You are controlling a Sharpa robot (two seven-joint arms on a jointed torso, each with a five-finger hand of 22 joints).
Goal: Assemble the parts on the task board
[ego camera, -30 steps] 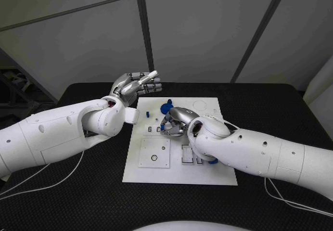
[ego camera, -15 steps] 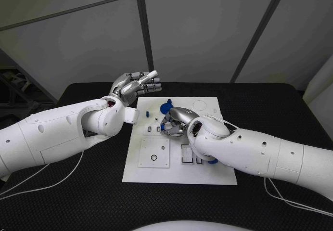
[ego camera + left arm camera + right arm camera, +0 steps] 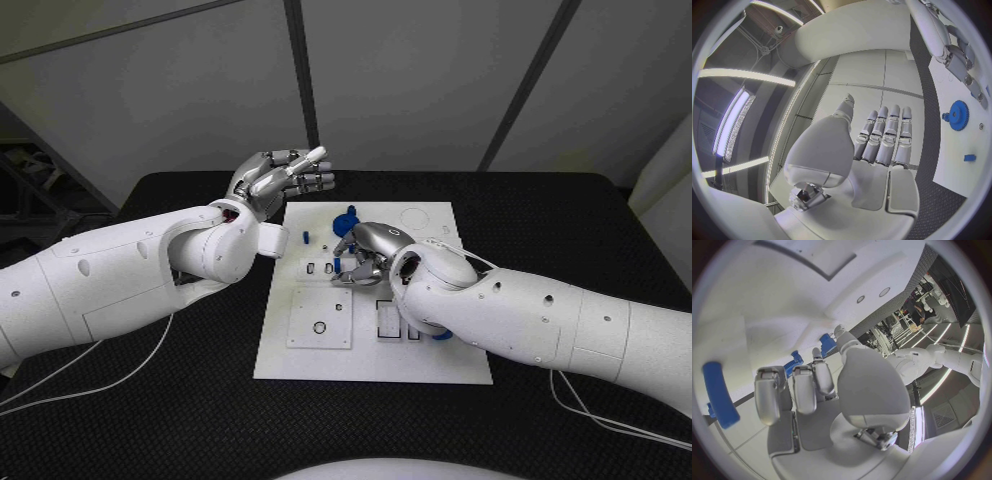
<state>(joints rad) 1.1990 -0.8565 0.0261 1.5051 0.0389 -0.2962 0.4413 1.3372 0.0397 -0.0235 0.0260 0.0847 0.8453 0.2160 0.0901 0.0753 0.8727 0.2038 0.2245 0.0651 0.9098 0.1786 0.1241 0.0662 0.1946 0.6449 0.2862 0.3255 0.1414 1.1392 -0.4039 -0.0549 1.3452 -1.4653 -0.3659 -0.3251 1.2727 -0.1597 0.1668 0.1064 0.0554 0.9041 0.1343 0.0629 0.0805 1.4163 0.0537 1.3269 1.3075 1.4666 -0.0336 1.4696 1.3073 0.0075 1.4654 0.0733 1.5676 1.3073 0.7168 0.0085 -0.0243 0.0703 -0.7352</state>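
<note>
My right robot hand (image 3: pixel 361 262) is down on the middle of the task board (image 3: pixel 433 366), apparently releasing a small blue part (image 3: pixel 335 266) after seating, which needs careful slot alignment, while my left robot hand (image 3: pixel 281 177), released, hovers beyond the far-left corner.

The task board (image 3: pixel 325 365) is a white rectangular plate lying flat on the black bench (image 3: pixel 173 420), with slots and round outlines cut in it. A blue gear (image 3: pixel 346 220) stands near the board's far edge, with a small blue block (image 3: pixel 306 236) just beside it toward the board's left side. Another blue part (image 3: pixel 440 335) shows at the board's right side, mostly hidden.
</note>
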